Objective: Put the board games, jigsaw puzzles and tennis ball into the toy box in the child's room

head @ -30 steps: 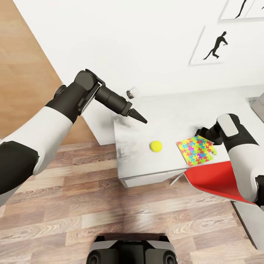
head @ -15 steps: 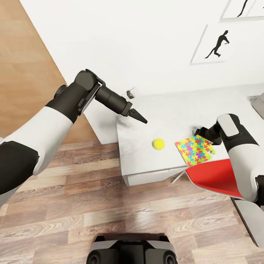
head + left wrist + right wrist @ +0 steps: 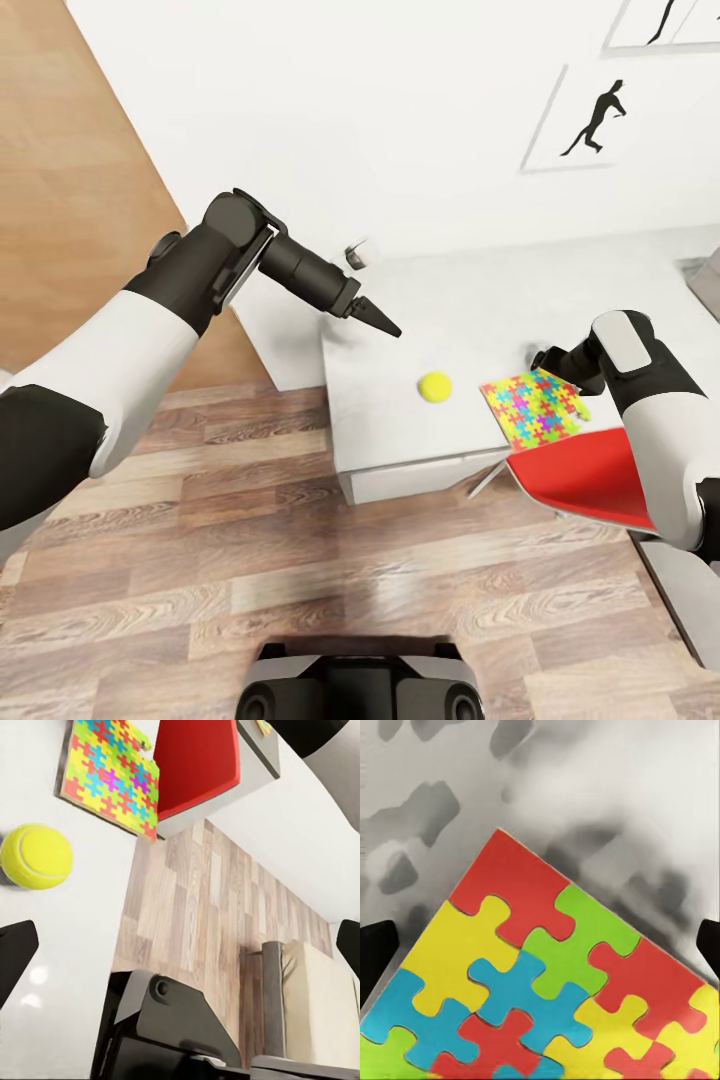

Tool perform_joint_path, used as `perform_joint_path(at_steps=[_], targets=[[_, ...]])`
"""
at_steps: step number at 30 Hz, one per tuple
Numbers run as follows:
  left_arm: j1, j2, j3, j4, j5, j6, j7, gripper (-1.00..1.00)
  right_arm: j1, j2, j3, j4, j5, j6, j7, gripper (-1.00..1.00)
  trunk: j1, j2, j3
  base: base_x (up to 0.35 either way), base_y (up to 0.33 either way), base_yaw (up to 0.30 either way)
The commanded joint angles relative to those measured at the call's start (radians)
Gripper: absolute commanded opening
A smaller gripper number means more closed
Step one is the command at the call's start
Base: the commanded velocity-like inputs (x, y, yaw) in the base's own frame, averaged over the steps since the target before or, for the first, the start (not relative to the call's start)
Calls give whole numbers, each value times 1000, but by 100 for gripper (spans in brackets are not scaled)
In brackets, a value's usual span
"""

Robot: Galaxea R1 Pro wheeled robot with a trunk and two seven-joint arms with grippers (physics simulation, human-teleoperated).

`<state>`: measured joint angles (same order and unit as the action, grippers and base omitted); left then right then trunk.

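The tennis ball (image 3: 434, 386) lies on the pale grey table (image 3: 470, 300), near its front left corner. One jigsaw puzzle (image 3: 533, 408) rests beside it, overhanging the front edge. My left gripper (image 3: 376, 319) hovers open above the table's left end, short of the ball (image 3: 36, 856) and the puzzle (image 3: 112, 772). My right gripper (image 3: 549, 361) is open just above the puzzle's far corner (image 3: 547, 975), its fingertips (image 3: 375, 952) wide on either side. A light grey corner (image 3: 708, 283) at the table's right end looks like the toy box. The board games are out of view.
A red chair (image 3: 590, 480) is tucked under the table's front edge below the puzzle. A white wall with framed silhouette pictures (image 3: 600, 115) backs the table. Wooden floor (image 3: 300, 560) lies in front. The bed (image 3: 319, 1012) shows behind my base (image 3: 165, 1027).
The whole head view has shifted a little, so the table, ball and puzzle sit slightly further right and up. Both arms hold the same pose.
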<state>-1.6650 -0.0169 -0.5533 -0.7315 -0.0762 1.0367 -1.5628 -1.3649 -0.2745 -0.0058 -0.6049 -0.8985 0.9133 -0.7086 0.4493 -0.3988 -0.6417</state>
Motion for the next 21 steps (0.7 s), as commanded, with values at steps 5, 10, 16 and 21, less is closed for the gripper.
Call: perform_joint_path(at_steps=[5, 10, 16, 21], targets=[[-1, 0, 1, 0, -11, 10, -8, 100, 0, 1, 0, 56, -21, 4, -9, 100, 1, -1, -1, -71, 109, 0], [-1, 0, 0, 3, -11, 10, -8, 100, 1, 0, 0, 56, -22, 4, -9, 100, 1, -1, -1, -18, 114, 0], [-1, 0, 0, 4, -11, 10, -8, 100, 1, 1, 0, 56, -22, 4, -9, 100, 1, -1, -1, -3, 62, 0], [-1, -1, 1, 4, -11, 10, -8, 100, 1, 0, 0, 56, -22, 4, -9, 100, 1, -1, -1, -6, 8, 0]])
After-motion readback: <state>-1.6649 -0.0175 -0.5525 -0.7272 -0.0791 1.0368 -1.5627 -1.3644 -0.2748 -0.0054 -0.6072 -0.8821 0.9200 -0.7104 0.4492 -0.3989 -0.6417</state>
